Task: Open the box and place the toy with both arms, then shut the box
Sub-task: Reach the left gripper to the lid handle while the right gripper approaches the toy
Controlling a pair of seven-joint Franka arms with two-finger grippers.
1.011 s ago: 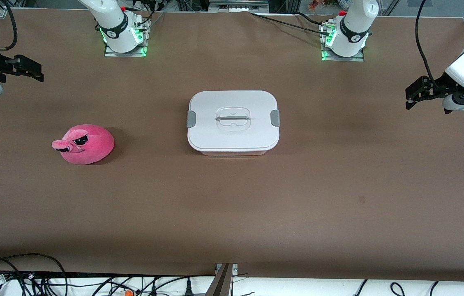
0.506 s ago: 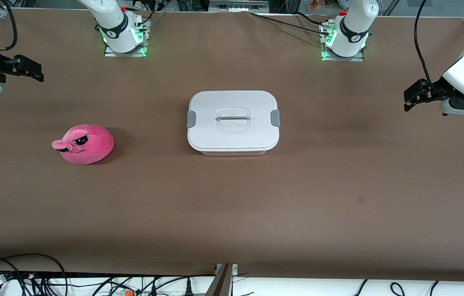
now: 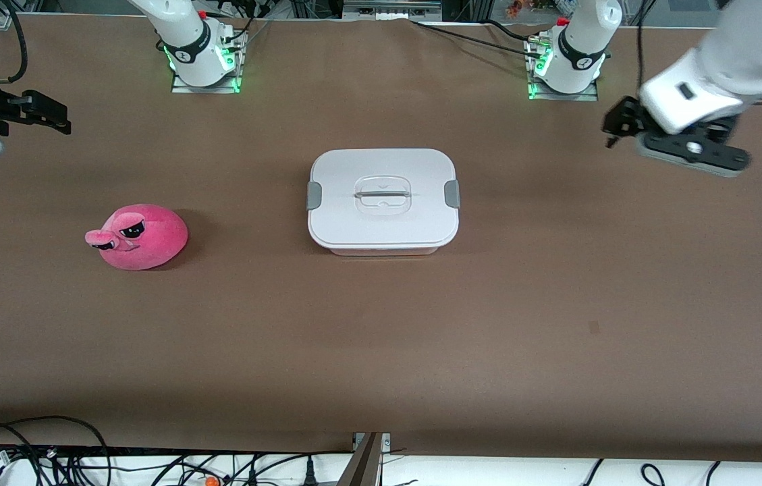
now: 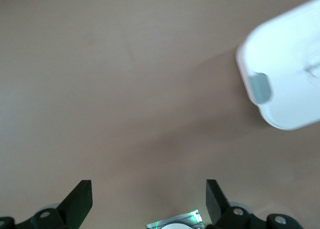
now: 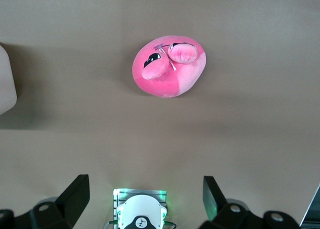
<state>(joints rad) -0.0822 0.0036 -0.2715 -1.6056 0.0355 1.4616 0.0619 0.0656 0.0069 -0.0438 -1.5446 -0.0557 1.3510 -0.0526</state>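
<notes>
The box (image 3: 383, 199) stands shut mid-table, its white lid on, a grey clip (image 3: 451, 194) at each end and a clear handle (image 3: 383, 194) in the middle. The pink plush toy (image 3: 141, 236) lies on the table toward the right arm's end, a little nearer the front camera than the box. My left gripper (image 3: 617, 125) is open and empty in the air over bare table toward the left arm's end. Its wrist view (image 4: 148, 199) shows the box's end (image 4: 285, 69). My right gripper (image 3: 50, 116) waits open and empty over the table's end. Its wrist view (image 5: 145, 194) shows the toy (image 5: 167, 66).
The brown table (image 3: 381, 337) carries only the box and the toy. The arm bases (image 3: 202, 61) (image 3: 566, 64) stand along the edge farthest from the front camera. Cables (image 3: 30, 452) hang below the table's near edge.
My left arm has swung in from the table's end toward the box, with its gripper still open. The right arm, the box and the toy have not moved.
</notes>
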